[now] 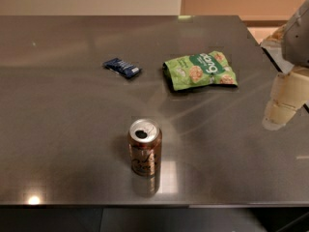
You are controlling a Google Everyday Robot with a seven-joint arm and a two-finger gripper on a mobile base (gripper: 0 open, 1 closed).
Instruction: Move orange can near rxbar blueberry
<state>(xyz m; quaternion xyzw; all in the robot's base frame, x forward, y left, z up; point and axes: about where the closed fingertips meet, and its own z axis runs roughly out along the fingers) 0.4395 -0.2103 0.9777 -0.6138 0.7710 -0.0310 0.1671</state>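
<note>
The orange can [145, 148] stands upright near the front middle of the dark table, its silver top open. The rxbar blueberry [122, 67] lies flat farther back and a little to the left, well apart from the can. My gripper [283, 103] hangs at the right edge of the view, above the table's right side, far from both the can and the bar. It holds nothing that shows.
A green snack bag [200, 69] lies to the right of the bar, behind the can. The table's [58, 129] front edge runs just below the can. Its right edge is near my gripper.
</note>
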